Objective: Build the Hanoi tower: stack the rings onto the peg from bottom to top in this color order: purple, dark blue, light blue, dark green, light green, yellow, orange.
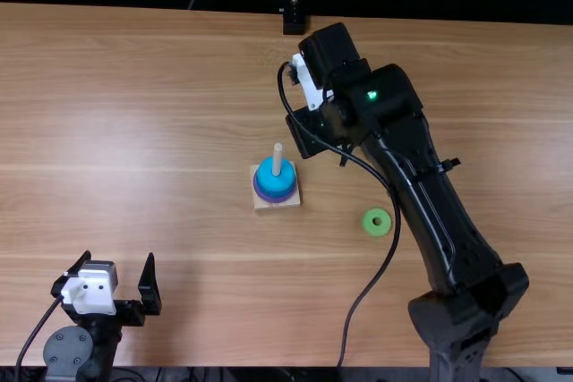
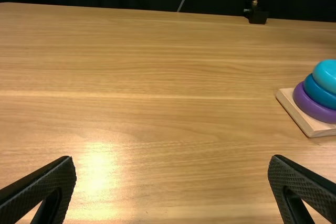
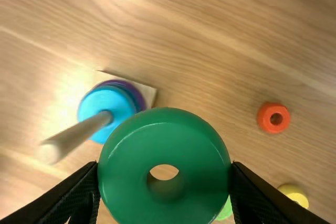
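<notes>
In the top view my left gripper (image 1: 124, 276) stands open at the lower left; the left wrist view has that gripper (image 2: 172, 182) with bare table between its fingers. My right gripper (image 1: 315, 136) is up and right of the peg (image 1: 277, 160) in the top view. The right wrist view has this gripper (image 3: 165, 177) shut on the dark green ring (image 3: 126, 171). Light blue ring (image 1: 275, 178), dark blue ring and purple ring (image 1: 275, 197) sit stacked around the upright peg on the wooden base (image 1: 277, 207). The light green ring (image 1: 376, 222) lies right of it.
The right wrist view also has the orange ring (image 3: 273, 117) and the yellow ring (image 3: 294, 195) lying on the table (image 3: 210, 66). A black stand (image 1: 294, 21) is at the table's far edge. The right arm's cable loops right of the base.
</notes>
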Controlling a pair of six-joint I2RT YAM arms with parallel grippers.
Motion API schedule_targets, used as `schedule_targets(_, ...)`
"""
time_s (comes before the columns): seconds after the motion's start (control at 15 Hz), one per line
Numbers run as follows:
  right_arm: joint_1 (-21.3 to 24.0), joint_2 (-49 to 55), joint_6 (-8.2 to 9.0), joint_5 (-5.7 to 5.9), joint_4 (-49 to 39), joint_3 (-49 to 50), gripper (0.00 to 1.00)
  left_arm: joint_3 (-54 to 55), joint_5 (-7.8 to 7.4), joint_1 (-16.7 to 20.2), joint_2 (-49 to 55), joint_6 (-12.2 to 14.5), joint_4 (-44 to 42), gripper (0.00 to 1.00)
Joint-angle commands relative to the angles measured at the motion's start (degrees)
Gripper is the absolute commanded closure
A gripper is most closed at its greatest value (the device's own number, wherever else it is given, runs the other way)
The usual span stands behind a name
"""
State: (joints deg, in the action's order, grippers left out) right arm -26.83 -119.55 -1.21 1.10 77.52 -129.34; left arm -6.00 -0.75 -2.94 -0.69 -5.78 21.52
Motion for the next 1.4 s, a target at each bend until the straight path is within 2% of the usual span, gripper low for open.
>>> schedule_targets(0.0, -1.3, 1.9, 0.16, 0.37, 0.9, -2.8, 1.0, 6.0, -0.83, 0.3, 0.7, 0.9, 4.5, 0.0)
schedule_targets(0.47, -6.9, 2.0, 0.47, 0.16, 1.4, -3.3, 1.0, 6.0, -0.83, 0.3, 0.7, 0.8, 4.5, 0.0)
schedule_targets(1.33, -7.0, -0.2, 0.37, 0.06, 1.0, -3.0, 1.0, 6.0, -0.83, 0.3, 0.7, 0.8, 4.5, 0.0)
